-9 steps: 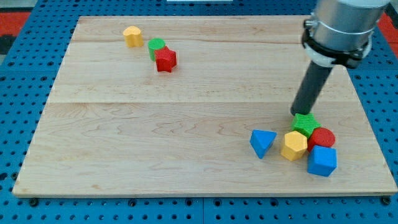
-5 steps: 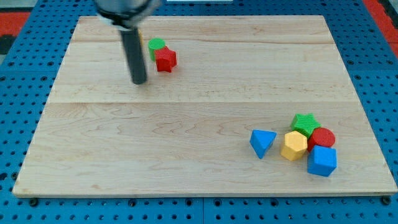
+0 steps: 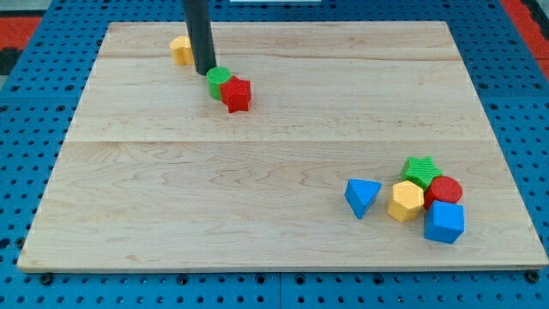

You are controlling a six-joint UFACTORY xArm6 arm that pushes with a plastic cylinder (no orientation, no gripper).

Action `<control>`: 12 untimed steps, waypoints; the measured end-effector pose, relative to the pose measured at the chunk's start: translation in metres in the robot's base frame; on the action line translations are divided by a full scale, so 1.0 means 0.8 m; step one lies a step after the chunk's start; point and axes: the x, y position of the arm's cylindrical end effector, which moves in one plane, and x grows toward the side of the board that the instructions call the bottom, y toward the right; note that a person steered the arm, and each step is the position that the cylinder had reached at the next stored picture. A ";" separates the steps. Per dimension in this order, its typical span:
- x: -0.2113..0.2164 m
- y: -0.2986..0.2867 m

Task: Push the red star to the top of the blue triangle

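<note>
The red star (image 3: 236,93) lies at the board's upper left, touching a green block (image 3: 219,81) on its upper-left side. My tip (image 3: 205,72) stands just up and left of the green block, touching or nearly touching it. The blue triangle (image 3: 362,196) lies at the lower right, far from the red star.
A yellow block (image 3: 179,50) sits left of the rod, partly hidden by it. Right of the blue triangle is a cluster: a yellow block (image 3: 405,201), a green star (image 3: 420,170), a red cylinder (image 3: 445,190) and a blue block (image 3: 444,222).
The rod swept from the right cluster to the upper left. The green block and red star have shifted slightly down and right.
</note>
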 end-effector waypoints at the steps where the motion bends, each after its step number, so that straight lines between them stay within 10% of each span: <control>1: 0.027 0.106; 4: 0.114 0.195; 7: 0.061 0.063; 10: 0.187 0.285; 12: 0.114 0.172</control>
